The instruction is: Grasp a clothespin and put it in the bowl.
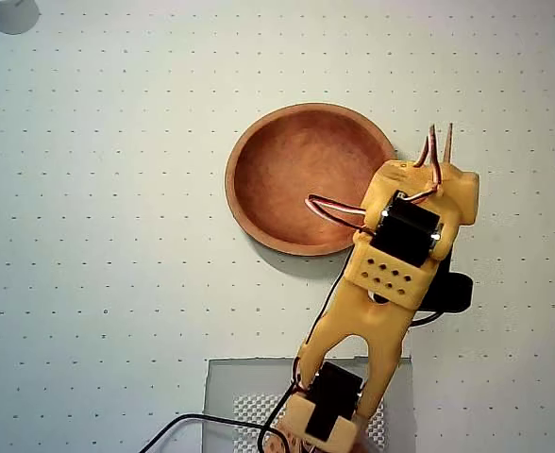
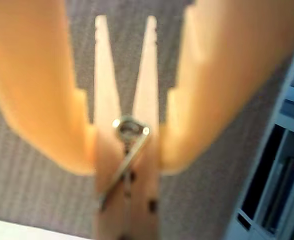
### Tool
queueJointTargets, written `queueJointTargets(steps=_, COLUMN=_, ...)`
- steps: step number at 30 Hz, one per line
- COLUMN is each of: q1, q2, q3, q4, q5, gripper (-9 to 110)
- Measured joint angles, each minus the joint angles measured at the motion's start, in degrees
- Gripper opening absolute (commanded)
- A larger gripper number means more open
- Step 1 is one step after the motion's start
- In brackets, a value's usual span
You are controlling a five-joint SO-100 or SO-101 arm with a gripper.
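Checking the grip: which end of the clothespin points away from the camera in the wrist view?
The splayed handle end of the clothespin; the fingers clamp beside its spring.

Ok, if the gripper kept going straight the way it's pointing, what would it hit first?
Probably nothing. The gripper, shut on the clothespin, points up the overhead view, right of the bowl, over bare table. Its height and tilt are unclear.

Blurred orange gripper [image 2: 127, 150] fingers press the wooden clothespin [image 2: 127, 200] from left and right at its wire spring [image 2: 129, 131]; its two prongs splay upward. A shelf [image 2: 282, 170] stands at right.
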Motion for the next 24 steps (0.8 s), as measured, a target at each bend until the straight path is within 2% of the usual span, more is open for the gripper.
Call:
queueJointTargets(steps=12, q1=-16.4, q2=4.0, q3=15.6, q4=0.0, q5=13.5, gripper=-3)
queueJointTargets(steps=24, q1=-24.1, q2=1.8, q3=16.3, q4=0.0, q5=19.7, gripper=-3)
